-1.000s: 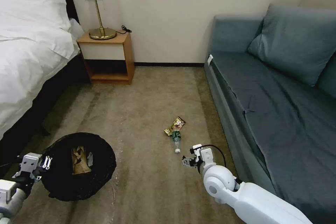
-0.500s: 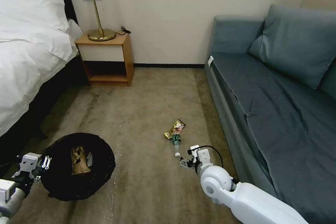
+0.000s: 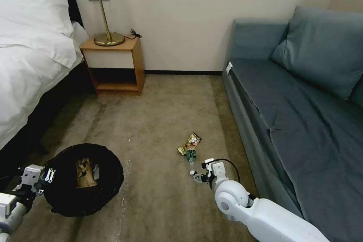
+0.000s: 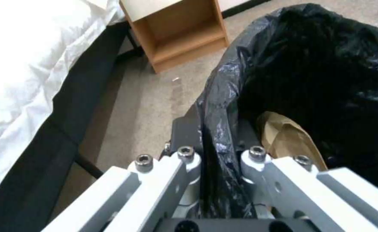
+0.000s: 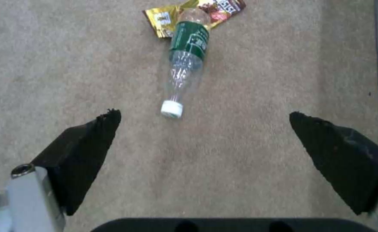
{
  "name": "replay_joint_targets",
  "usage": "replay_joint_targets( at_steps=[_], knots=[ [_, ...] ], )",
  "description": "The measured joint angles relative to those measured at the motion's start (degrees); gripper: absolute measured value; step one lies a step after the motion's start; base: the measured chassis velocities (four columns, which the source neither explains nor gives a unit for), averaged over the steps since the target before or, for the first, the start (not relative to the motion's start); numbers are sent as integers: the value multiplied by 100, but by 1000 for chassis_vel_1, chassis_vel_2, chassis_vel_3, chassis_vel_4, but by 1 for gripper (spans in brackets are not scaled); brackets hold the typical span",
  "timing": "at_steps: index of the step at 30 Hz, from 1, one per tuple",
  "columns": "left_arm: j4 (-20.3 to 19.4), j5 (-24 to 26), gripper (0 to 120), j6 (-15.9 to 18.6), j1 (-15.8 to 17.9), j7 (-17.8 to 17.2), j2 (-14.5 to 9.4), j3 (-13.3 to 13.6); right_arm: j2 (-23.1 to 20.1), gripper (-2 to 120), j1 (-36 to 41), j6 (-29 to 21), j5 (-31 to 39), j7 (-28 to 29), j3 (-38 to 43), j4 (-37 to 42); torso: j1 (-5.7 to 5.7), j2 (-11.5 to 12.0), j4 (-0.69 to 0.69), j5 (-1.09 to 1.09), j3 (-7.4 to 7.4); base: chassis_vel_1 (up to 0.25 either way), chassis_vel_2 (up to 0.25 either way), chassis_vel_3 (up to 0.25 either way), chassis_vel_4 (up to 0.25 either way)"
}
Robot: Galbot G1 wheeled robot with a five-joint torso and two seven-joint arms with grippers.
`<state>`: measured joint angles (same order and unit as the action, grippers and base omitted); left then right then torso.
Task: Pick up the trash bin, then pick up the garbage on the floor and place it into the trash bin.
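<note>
One bottle (image 5: 184,64) lies lengthwise ahead of my right gripper (image 5: 204,141), cap nearest, jaws wide and empty; my left gripper (image 4: 217,161) clamps the trash bin (image 3: 85,179) rim.

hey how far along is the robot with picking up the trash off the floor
Done: the left gripper grips the trash bin rim; brown paper and a pale scrap lie inside. In hand: the open right gripper hovers above the bottle. Left: that bottle and the gold wrapper beneath it, both on the carpet.

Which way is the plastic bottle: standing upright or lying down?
Lying down. The bottle rests lengthwise on the carpet, its white cap sideways, its base overlapping the gold wrapper.
</note>
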<state>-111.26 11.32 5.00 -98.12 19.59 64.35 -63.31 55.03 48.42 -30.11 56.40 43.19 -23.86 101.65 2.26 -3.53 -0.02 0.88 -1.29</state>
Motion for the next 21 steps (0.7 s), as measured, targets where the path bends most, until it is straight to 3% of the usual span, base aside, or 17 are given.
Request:
replay_joint_targets(
  at_steps=[21],
  knots=[
    [-3,-31,6,14,44,25,-3,43,-1,100,18,10,-27,-30,-1,-56,0,0,0,0,0,-76,73,81,-79]
  ],
)
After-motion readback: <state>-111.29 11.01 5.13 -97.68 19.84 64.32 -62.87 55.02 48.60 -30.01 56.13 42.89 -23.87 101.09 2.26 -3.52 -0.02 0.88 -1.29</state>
